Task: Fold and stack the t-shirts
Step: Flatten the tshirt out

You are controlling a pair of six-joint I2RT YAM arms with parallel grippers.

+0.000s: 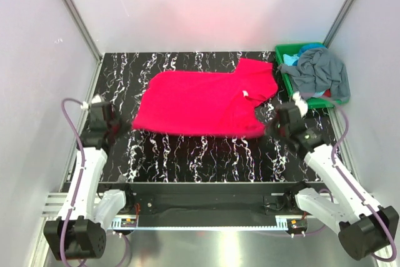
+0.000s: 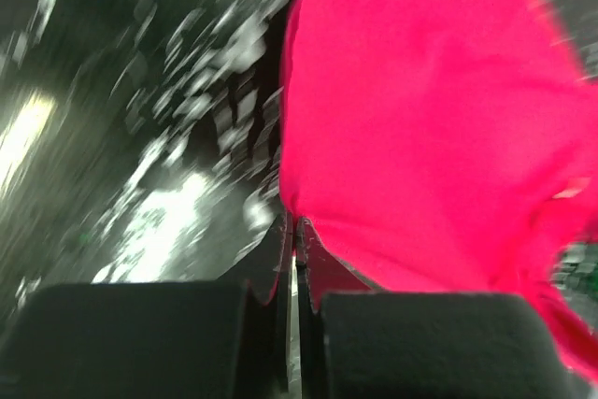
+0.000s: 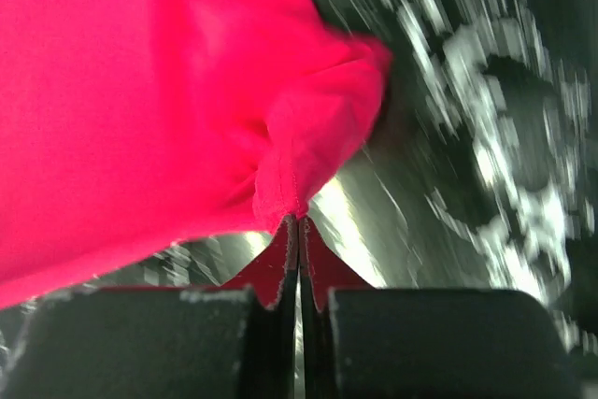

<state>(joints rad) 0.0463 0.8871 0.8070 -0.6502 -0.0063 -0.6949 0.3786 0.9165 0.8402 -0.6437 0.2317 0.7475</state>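
Observation:
The magenta t-shirt (image 1: 200, 101) lies spread across the middle of the black marbled table. My left gripper (image 1: 128, 124) is shut on its near left corner; the left wrist view shows the cloth (image 2: 430, 109) pinched between the closed jaws (image 2: 294, 226). My right gripper (image 1: 270, 128) is shut on its near right corner, where the hem (image 3: 280, 175) runs into the closed jaws (image 3: 299, 221). The grey-blue t-shirt (image 1: 322, 73) lies crumpled over the green bin, with the teal-blue t-shirt (image 1: 292, 59) under it.
The green plastic bin (image 1: 284, 49) stands at the table's back right corner. White walls with metal posts close in the table on three sides. The wrist views are blurred by motion.

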